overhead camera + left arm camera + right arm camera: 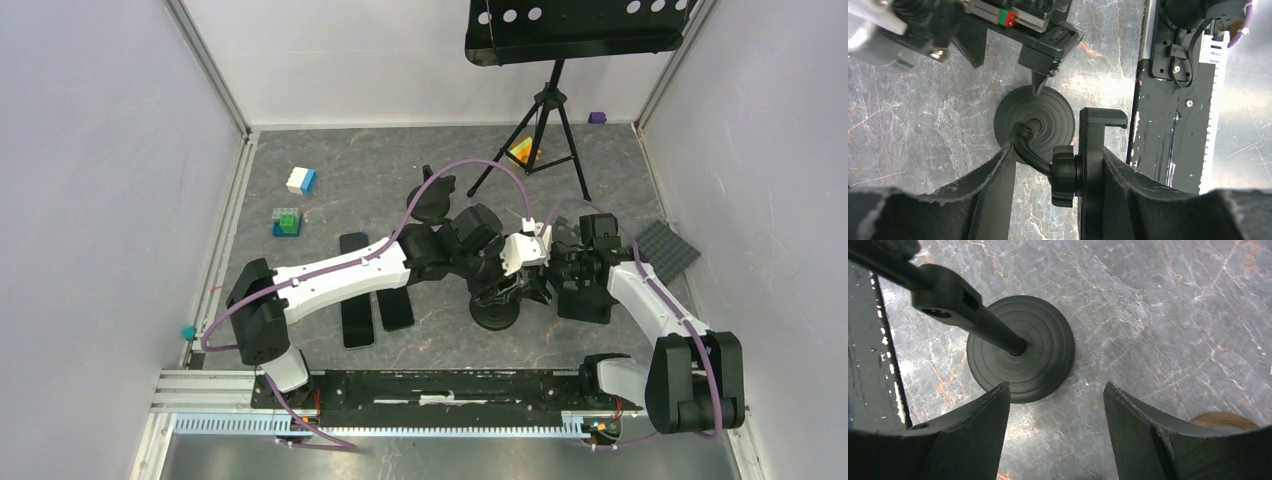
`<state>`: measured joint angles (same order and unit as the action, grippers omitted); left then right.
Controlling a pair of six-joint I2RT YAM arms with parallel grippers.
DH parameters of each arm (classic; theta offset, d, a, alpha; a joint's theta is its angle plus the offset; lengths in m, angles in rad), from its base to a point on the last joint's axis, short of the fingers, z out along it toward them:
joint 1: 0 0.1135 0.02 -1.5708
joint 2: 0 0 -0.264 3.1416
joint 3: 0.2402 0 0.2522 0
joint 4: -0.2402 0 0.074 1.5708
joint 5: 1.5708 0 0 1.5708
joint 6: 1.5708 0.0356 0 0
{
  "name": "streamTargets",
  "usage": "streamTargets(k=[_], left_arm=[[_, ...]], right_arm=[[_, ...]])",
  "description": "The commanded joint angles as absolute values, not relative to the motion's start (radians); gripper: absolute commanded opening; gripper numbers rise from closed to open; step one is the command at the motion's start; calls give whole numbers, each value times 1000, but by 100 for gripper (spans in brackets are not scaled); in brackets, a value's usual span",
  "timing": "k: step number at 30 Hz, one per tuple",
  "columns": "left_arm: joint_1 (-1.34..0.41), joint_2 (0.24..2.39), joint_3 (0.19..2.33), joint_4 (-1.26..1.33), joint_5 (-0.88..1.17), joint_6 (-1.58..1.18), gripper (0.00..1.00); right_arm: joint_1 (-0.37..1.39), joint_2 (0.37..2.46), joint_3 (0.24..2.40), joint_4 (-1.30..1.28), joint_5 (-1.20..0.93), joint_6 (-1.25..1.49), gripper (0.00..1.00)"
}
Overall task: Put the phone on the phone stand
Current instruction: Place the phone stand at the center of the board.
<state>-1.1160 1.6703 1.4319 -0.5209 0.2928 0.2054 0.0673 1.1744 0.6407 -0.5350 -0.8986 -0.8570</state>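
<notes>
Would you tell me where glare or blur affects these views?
Left wrist: glare washes out the metal rail at right, upper-left corner blurred; right wrist: stand base sharp, mild sheen on the table; top external: evenly lit, soft shadows.

This looks like a robotics lab test cell: white panel walls on an aluminium frame enclose a marble-patterned bench carrying rail-mounted robot arms.

phone stand: matt black plastic, ribbed | table: glossy grey marbled
</notes>
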Motion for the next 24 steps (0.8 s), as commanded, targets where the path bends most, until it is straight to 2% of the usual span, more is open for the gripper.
streamTargets(k=[1, 6, 12, 15, 20, 24], left_arm=[[-1117, 1714, 1417, -647, 407, 89, 31], [-1117, 1701, 1416, -634, 354, 88, 34], [-1119, 1698, 1414, -627, 337, 94, 35], [-1119, 1694, 1407, -630, 319, 106, 35], [-1117, 1659, 1376, -634, 241, 153, 35], [-1102, 1640, 1357, -638, 199, 185, 39]], right_arm=[[75, 1203, 642, -576, -992, -965, 73], [133, 1243, 597, -464, -1037, -889, 73], [266, 1247, 504, -103, -934, -621, 70], [293, 1273, 490, 55, -896, -508, 65], [325, 1391, 547, 139, -874, -458, 55], [346, 1501, 654, 132, -876, -472, 53]])
